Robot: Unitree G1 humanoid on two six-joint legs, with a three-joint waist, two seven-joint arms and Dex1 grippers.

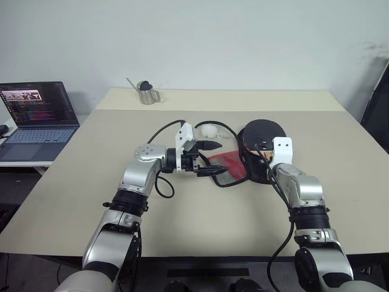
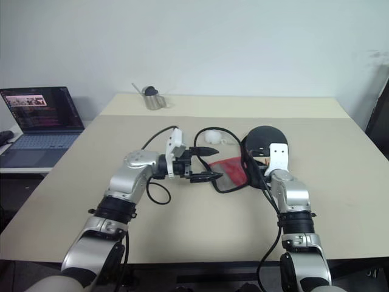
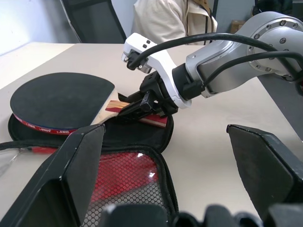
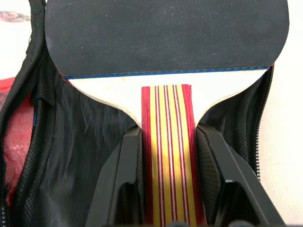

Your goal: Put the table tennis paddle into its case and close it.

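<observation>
1. The right hand [image 4: 166, 189] is pinching the striped wooden handle of the table tennis paddle [image 4: 165, 35], one black finger on each side of it.
2. The paddle lies with its black face up on the opened black half of the case [image 3: 142, 137], its round head pointing away from the robot.
3. The left hand [image 1: 209, 159] hangs level over the table [image 1: 91, 182] with its fingers spread wide and nothing between them, pointing toward the right arm.
4. Just under and beyond the left hand's fingertips lies the case's flap, red fabric under black mesh [image 3: 123, 184], folded open toward the robot's left with its zipper edge looping around it.
5. A small white thing [image 1: 208, 129], perhaps a ball, sits within the flap's black edge just behind the left hand; it is too small to be sure.
6. A metal cup [image 1: 146, 93] stands near the table's far edge, and an open laptop [image 1: 39, 115] is on a lower surface to the left.
7. A person in a light coat [image 3: 170, 21] stands past the right arm.
</observation>
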